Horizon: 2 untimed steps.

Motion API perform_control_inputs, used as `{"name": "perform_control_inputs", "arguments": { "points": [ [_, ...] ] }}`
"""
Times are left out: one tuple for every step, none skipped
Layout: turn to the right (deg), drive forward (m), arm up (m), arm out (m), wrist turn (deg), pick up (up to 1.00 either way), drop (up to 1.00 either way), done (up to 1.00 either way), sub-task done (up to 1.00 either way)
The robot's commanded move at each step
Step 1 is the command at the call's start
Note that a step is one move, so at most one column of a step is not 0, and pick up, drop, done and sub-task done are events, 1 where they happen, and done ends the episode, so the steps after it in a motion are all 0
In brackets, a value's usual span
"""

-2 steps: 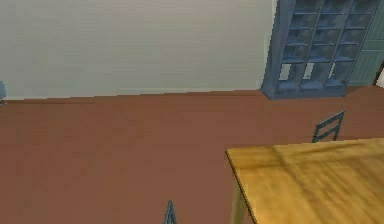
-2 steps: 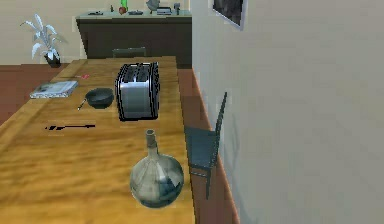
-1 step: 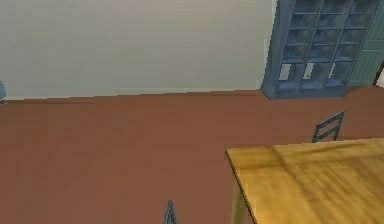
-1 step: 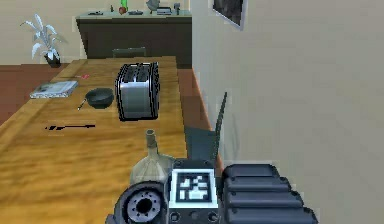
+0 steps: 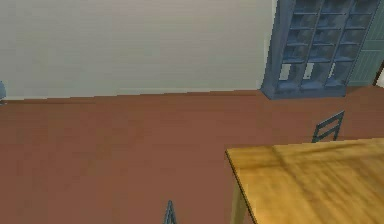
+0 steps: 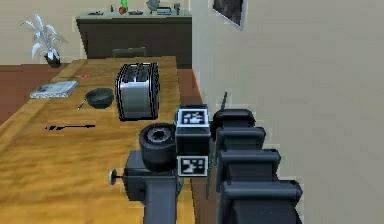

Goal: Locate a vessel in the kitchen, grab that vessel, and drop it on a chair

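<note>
A small dark bowl [image 6: 99, 97] sits on the long wooden table [image 6: 60, 150] in the arm side view, left of a silver toaster [image 6: 136, 90]. My gripper [image 6: 150, 160] shows as a dark body at the arm's end, low in that view over the table's near part. I cannot tell whether it holds anything. In the forward view a blue-grey chair back [image 5: 328, 127] stands behind the wooden table [image 5: 310, 185], and the tip of another chair [image 5: 170, 212] pokes up at the bottom edge.
Papers [image 6: 55, 90] and a dark utensil [image 6: 70, 127] lie on the table. A potted plant [image 6: 45, 40] and a dark counter [image 6: 135, 35] stand beyond it. A blue shelf unit [image 5: 320, 45] stands against the wall; red-brown floor [image 5: 120, 150] stretches left.
</note>
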Motion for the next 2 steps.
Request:
{"name": "perform_control_inputs", "arguments": {
  "points": [
    [0.0,0.0,0.0,0.0,45.0,0.0,0.0,0.0,0.0],
    [0.0,0.0,0.0,0.0,45.0,0.0,0.0,0.0,0.0]
  ]
}}
